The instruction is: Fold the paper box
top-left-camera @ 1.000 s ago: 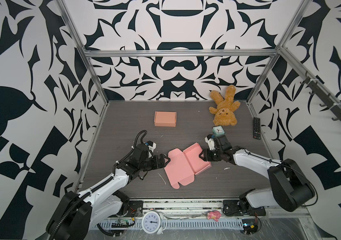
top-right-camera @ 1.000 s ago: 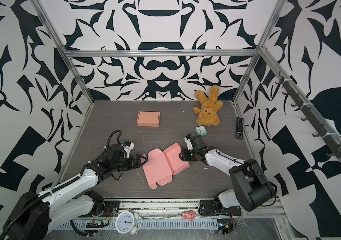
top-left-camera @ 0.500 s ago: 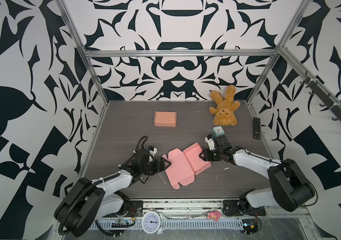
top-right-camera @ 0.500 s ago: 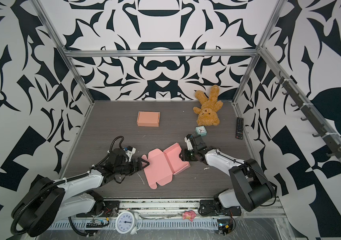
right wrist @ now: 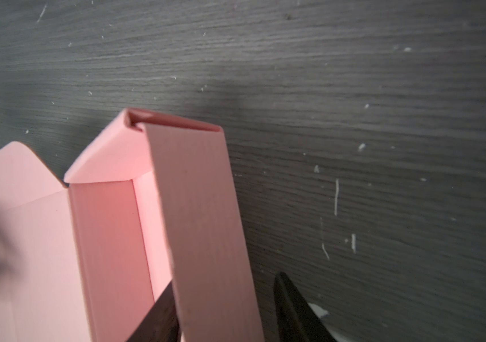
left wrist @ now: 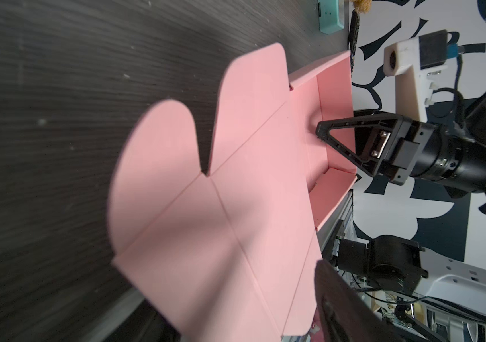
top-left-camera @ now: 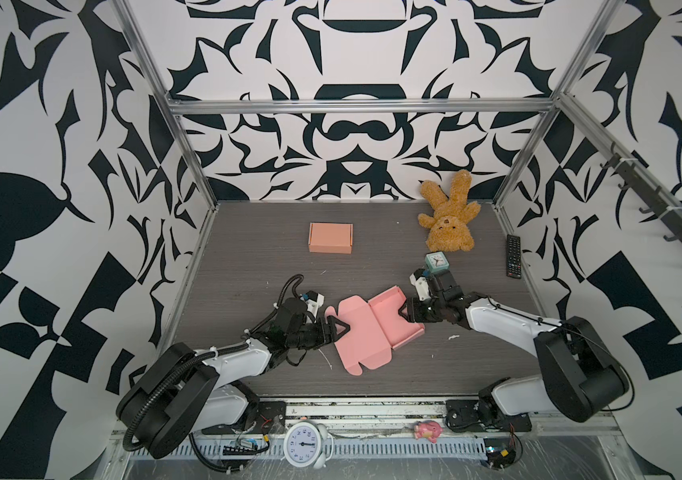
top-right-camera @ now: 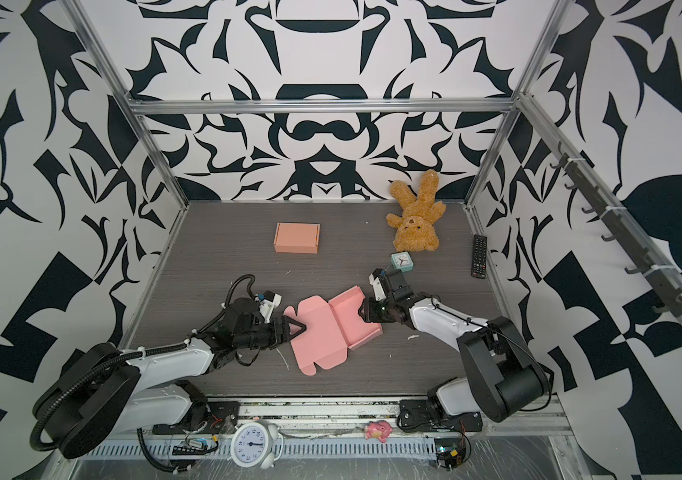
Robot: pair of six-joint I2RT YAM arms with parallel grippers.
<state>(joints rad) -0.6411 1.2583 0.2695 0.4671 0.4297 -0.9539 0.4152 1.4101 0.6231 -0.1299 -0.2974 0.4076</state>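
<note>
paper box sits near-centre on the tabletop, between the arms. The tray end opens upward at the right hand, and the lid lies flat toward the left hand. Long axis runs roughly hand to hand, tray end angled slightly toward the back wall. Right hand is open, straddling the tray's outer wall (outer finger clear of it). Left hand is at the lid's free edge — it's not pinched yet. Suggest: pinch the lid edge only, swing about the hinge crease — right hand pins the tray.
</note>
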